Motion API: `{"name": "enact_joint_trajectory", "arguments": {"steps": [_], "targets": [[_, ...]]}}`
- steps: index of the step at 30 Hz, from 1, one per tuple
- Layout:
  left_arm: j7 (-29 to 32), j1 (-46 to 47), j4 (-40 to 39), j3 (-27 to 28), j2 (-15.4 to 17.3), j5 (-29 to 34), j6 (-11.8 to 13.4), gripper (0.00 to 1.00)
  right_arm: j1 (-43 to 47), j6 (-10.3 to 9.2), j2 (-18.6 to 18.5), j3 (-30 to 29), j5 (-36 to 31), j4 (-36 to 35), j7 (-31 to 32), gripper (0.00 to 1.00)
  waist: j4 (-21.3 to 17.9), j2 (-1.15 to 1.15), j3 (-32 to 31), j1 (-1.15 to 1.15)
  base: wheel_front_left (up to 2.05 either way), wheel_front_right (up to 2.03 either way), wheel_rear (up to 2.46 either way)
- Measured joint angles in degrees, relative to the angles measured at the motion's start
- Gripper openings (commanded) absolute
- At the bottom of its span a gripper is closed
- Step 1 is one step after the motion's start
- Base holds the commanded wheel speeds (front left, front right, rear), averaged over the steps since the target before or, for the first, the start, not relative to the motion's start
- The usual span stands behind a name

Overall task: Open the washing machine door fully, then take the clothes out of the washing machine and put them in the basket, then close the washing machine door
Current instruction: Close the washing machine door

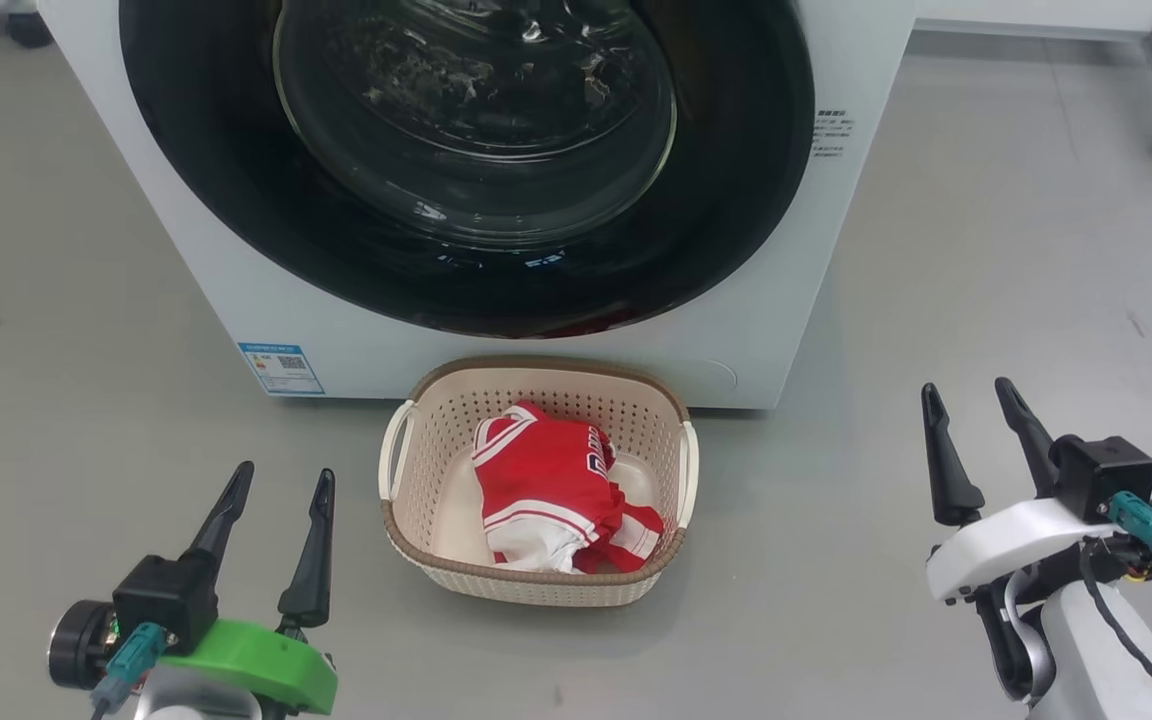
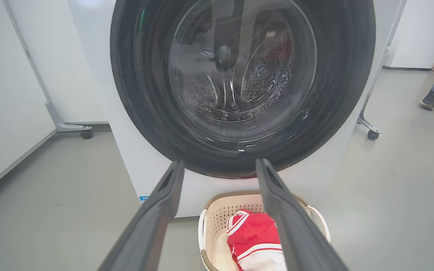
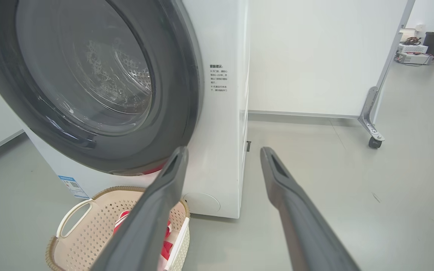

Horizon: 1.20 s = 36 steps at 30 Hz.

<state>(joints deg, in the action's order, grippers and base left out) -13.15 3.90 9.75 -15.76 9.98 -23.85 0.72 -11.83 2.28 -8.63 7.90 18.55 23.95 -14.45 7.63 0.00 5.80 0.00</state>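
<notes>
Floor [image 1: 86, 250]: plain grey and smooth; carries machine and basket; white wheeled partition [image 3: 315, 56] behind.
Left gripper [image 1: 283, 475]: hovers low over the floor, to the left of the basket; fingers spread apart, nothing between them.
Right gripper [image 1: 966, 388]: hovers over the floor, to the right of the basket and well apart from it; fingers likewise parted, empty.
Basket [image 1: 546, 365]: stands on the floor just in front of the machine, between the two grippers.
Clothes [image 1: 551, 490]: red with white stripes, some white fabric beneath; lie bunched inside the basket.
Washing machine door [image 1: 736, 200]: sits flush against the machine front; looks shut.
Washing machine [image 1: 276, 310]: white, with blue sticker [image 1: 281, 368] low on the front; steel drum [image 2: 262, 75] visible through the glass, no garment seen in it.
Red glint: shows at the door's bottom edge; reflection or trapped cloth, cannot tell.
Shoe [image 2: 431, 99]: belongs to a person off to one side, well apart from the machine.
Done, as judged: unloading, since clothes rest in the basket and the drum appears bare; closing, since the door lies flat.
Left, as judged: little or nothing, unless the latch has not caught or that red glint proves to be cloth.
</notes>
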Motion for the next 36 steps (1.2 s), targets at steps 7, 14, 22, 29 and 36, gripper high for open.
{"name": "enact_joint_trajectory", "arguments": {"steps": [7,14,22,29,36], "targets": [[0.65,-1.79,-0.15,-0.04,0.15,0.16,0.07,1.0,5.08,-0.88,0.8,0.12,-0.11,-2.81,0.0,1.0,-1.97,0.0,-2.98,0.0,0.0,0.0,0.0],[1.53,-3.26,-1.04,0.01,0.62,0.16,0.57,1.0,9.03,-1.45,1.32,0.18,-0.1,-5.32,0.0,1.0,-3.05,0.0,-5.34,0.0,0.0,0.0,0.0],[2.49,-4.09,-2.59,0.07,0.78,0.16,1.09,1.0,11.76,-2.07,1.34,0.02,-0.1,-8.56,0.0,1.0,-3.52,0.0,-6.08,0.0,0.0,0.0,0.0],[3.04,-5.08,-3.48,0.04,0.82,0.16,1.49,1.0,13.65,-2.97,1.32,-0.04,-0.1,-10.77,0.01,1.0,-3.47,0.0,-6.08,0.0,0.0,0.0,0.0],[3.31,-5.11,-4.53,0.04,0.97,0.15,1.52,1.0,14.84,-3.04,1.23,-0.09,-0.1,-12.8,0.21,1.0,-3.24,0.0,-5.92,0.0,0.0,0.0,0.0]]}}
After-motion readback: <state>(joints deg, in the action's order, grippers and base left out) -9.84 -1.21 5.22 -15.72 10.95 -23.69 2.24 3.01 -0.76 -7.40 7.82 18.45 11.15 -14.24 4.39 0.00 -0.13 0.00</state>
